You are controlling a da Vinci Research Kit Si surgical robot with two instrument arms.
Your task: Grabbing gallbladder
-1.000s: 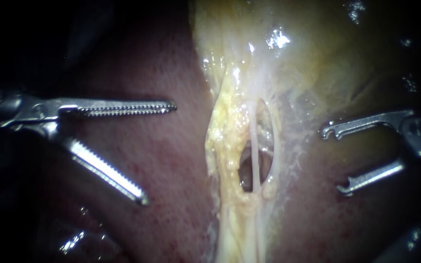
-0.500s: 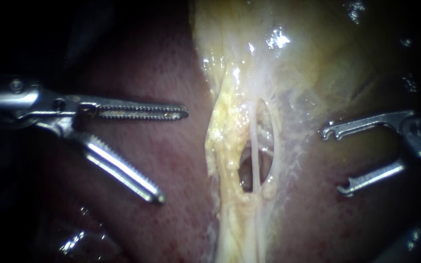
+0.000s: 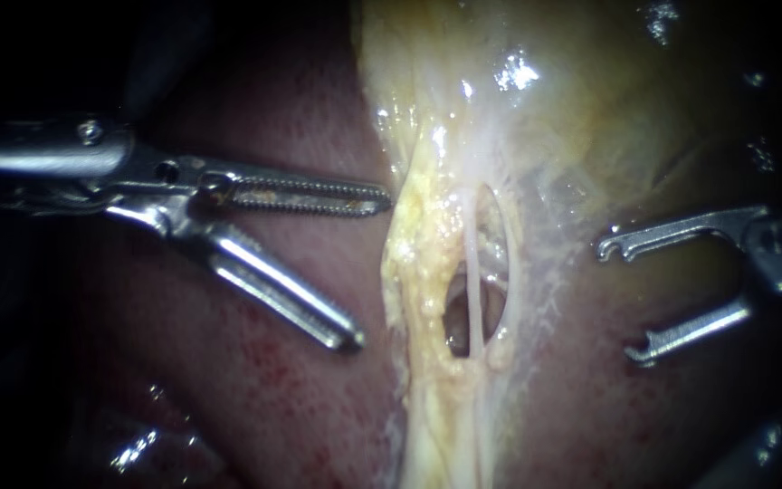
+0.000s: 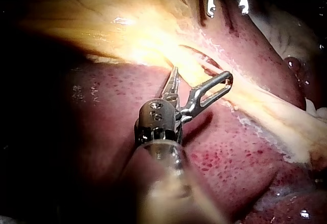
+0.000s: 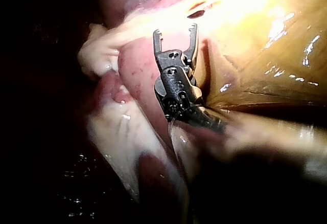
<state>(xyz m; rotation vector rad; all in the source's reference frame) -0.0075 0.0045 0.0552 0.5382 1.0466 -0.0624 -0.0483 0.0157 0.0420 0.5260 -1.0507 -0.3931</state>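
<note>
The gallbladder [image 3: 554, 100] is the pale yellow sheet at the upper middle, narrowing downward into a fatty yellow band [image 3: 418, 263]. That band has an opened window crossed by a thin pale tube [image 3: 472, 290]. My left instrument [image 3: 372, 270] comes in from the left with serrated jaws wide open. Its upper jaw tip reaches the band's left edge and its lower jaw hangs over the liver [image 3: 291, 398]. Nothing is gripped. My right instrument [image 3: 617, 299] stands open to the right of the window, holding nothing. The left wrist view shows the left instrument [image 4: 202, 75] open at the band.
Dark red liver [image 4: 235, 152] lies on both sides of the yellow band. My right instrument [image 4: 227, 6] shows beyond the band in the left wrist view. In the right wrist view my right instrument [image 5: 175, 29] is open over liver beside the bright yellow tissue [image 5: 265, 45].
My left instrument has advanced to the right toward the yellow band, jaws still open. My right instrument and the tissue have not moved.
</note>
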